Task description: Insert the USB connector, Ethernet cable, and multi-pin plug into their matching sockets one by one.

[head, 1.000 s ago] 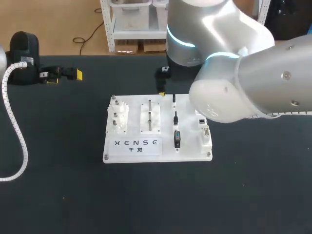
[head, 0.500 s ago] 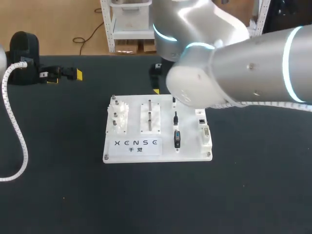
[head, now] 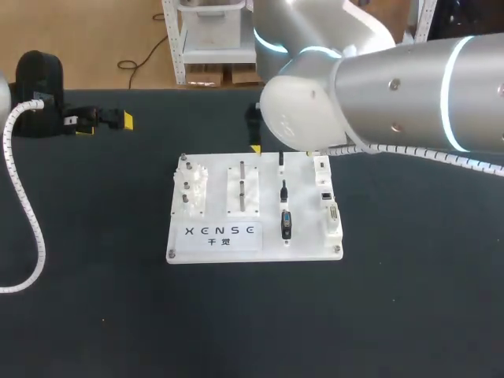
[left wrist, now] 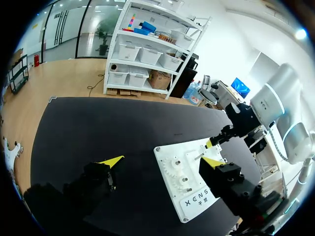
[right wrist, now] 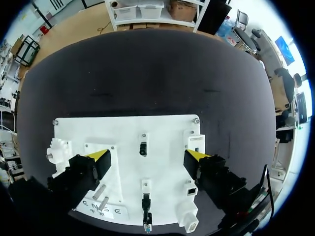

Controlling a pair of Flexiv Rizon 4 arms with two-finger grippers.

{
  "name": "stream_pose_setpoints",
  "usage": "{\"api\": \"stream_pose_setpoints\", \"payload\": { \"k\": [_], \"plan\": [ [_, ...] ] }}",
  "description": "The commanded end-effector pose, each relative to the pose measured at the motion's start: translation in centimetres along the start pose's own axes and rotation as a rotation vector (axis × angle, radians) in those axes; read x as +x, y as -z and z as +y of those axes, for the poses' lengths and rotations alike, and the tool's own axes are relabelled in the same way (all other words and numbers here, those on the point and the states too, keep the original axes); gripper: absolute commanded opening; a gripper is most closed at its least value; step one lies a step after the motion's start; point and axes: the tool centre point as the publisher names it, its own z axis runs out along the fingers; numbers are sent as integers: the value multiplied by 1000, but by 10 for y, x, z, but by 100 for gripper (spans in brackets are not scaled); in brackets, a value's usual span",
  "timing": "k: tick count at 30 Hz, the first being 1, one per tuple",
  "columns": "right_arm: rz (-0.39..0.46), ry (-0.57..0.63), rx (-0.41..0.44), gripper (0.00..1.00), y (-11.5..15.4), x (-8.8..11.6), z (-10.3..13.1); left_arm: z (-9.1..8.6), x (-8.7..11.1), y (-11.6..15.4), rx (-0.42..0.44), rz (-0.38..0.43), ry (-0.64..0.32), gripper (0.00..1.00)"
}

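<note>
Our right gripper (right wrist: 147, 157) hangs over the white board (head: 252, 250), fingers spread wide and holding nothing; our left gripper (left wrist: 162, 161) sits well apart toward the board's ten o'clock, likewise wide and empty. The dark connectors (head: 286, 224) lie in a line toward three o'clock of the board's centre, just beside the socket blocks (head: 333, 219) along the three o'clock edge; we cannot tell which is USB, Ethernet or multi-pin, nor whether any is seated. We judge no plug is picked yet. With the fingers this wide, a descent could clip the steel pegs (head: 242, 187) or a neighbouring plug; a skewed pinch on so small a body would tilt it, and it could jam at the socket mouth or bend pins.
</note>
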Motion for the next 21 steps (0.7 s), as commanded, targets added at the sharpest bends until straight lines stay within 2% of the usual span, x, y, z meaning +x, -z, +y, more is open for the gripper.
{"api": "stream_pose_setpoints", "payload": {
  "k": [1,2,5,6,9,16,21],
  "plan": [
    [7,0,1,84,-6,0,0,0,0,0,0,0,0,100],
    [16,1,2,76,-8,0,0,0,0,0,0,0,0,100],
    [24,-2,5,70,-11,0,-1,0,0,0,0,0,0,100],
    [33,-3,6,62,-13,1,-1,0,0,0,0,0,0,100],
    [39,-5,13,51,-16,2,0,0,0,0,0,0,0,100],
    [48,-6,21,44,-19,2,3,0,0,0,0,0,0,100],
    [52,-13,22,35,-20,-1,3,0,0,0,0,0,0,100]
  ]
}}
